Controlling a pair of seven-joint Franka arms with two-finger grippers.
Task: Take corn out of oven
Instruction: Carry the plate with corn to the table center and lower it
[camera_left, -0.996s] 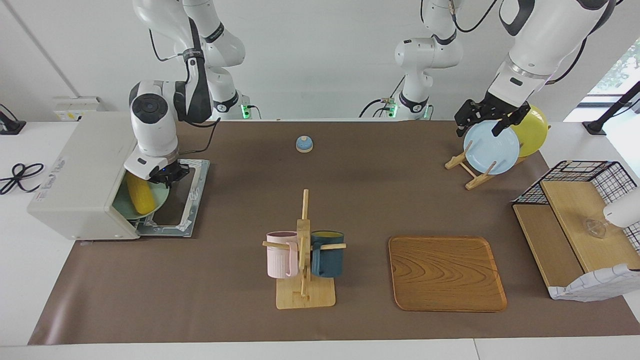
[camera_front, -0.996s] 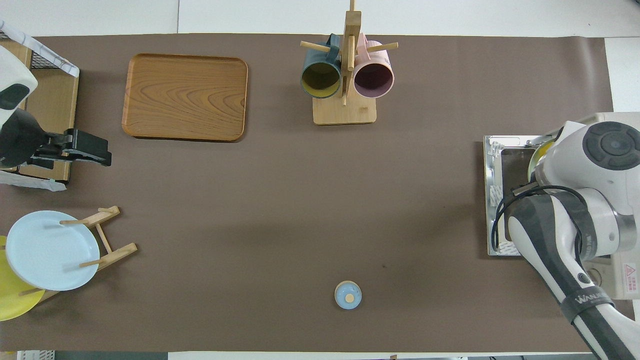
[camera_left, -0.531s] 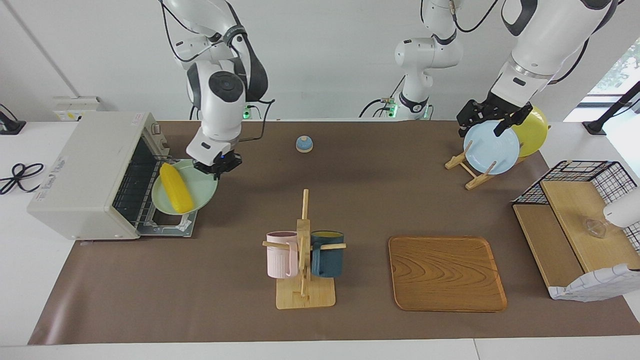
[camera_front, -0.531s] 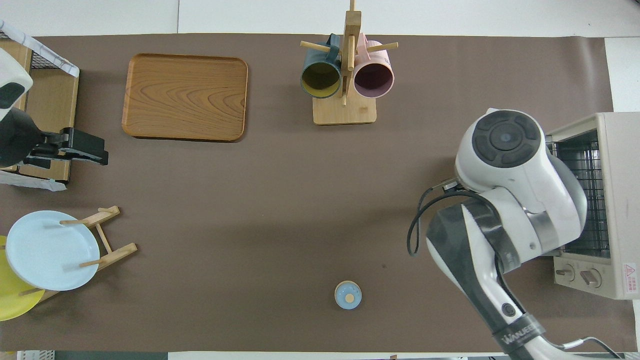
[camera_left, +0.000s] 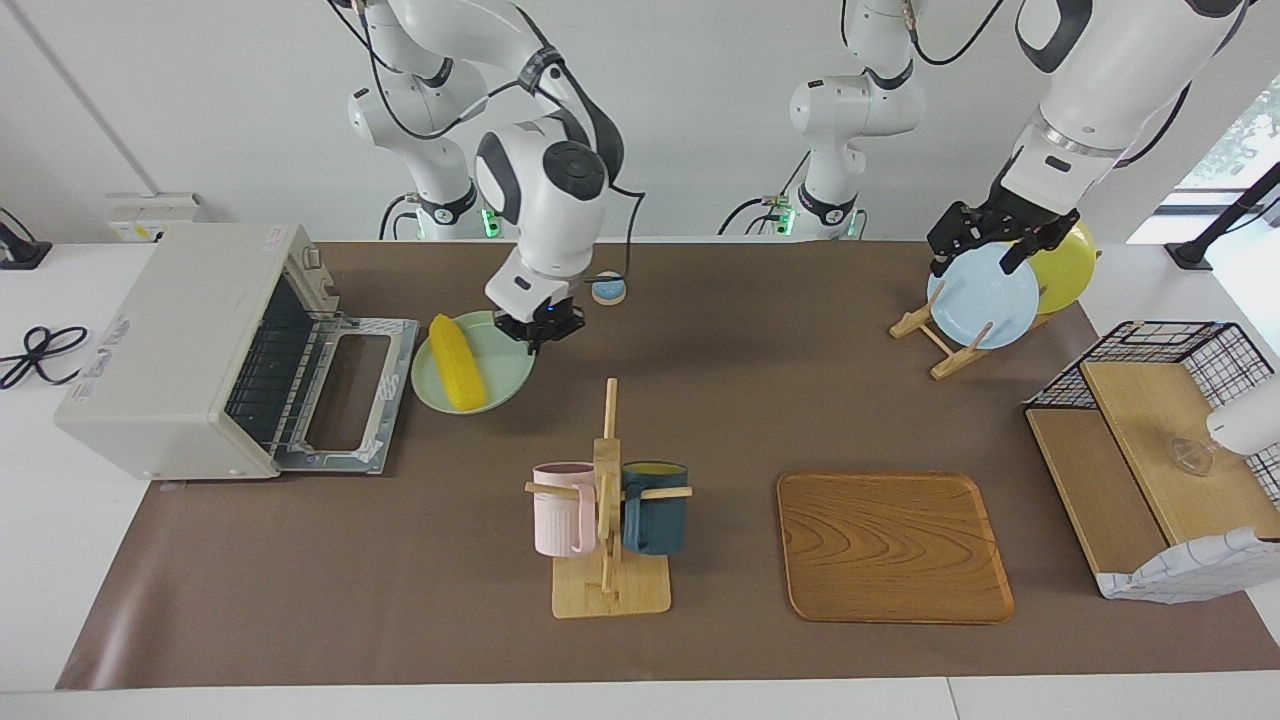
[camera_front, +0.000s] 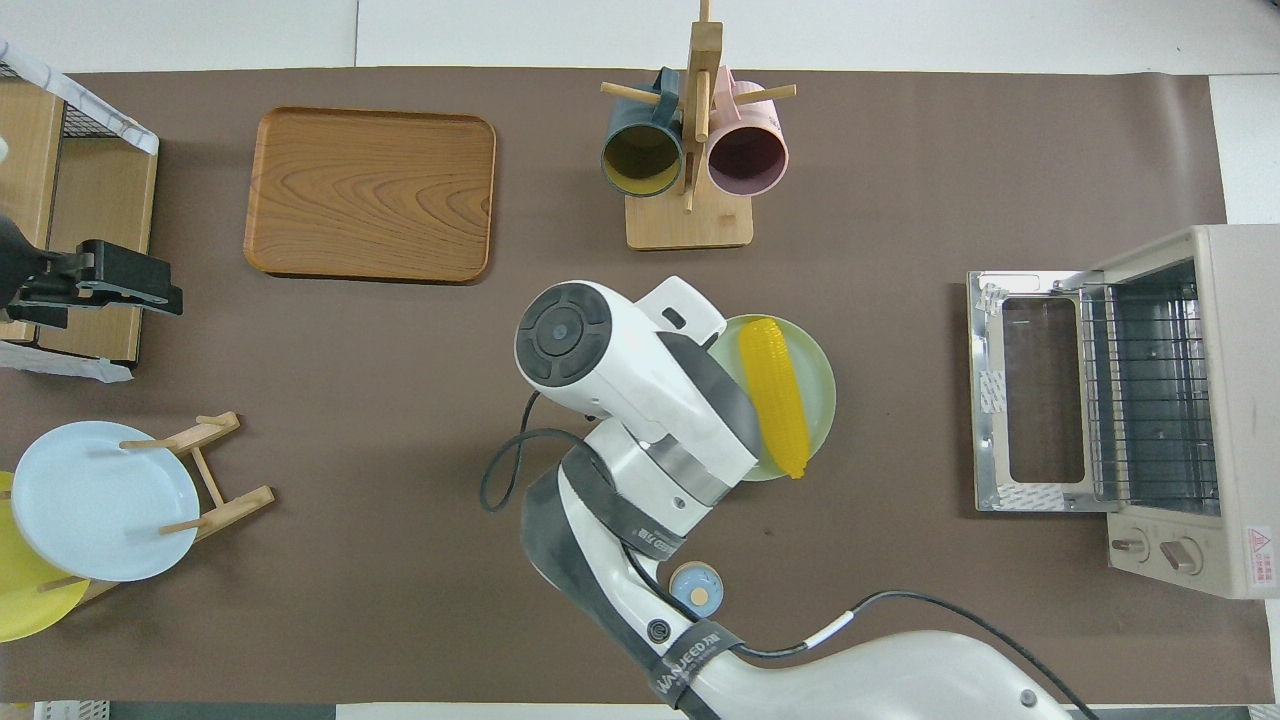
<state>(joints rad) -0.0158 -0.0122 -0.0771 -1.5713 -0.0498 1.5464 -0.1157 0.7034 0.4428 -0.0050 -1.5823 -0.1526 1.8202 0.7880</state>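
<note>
Standing at the right arm's end of the worktop, the oven (camera_left: 190, 350) has its door (camera_left: 350, 392) folded flat, the wire rack bare. Brown mat lies open between that door and the mug rack (camera_left: 608, 505) near the worktop's edge farthest from the robots. The wooden tray (camera_left: 893, 546) sits beside the rack. The pale green plate (camera_left: 500, 375) is out of the oven, about a plate's width from the door's edge, carrying the corn (camera_left: 457, 362) lengthwise. The right gripper (camera_left: 541, 326), wrist bent steeply down, pinches the plate's rim. The left gripper (camera_left: 990, 238) hangs high up near the wooden shelf; whether its jaws are spread cannot be told.
</note>
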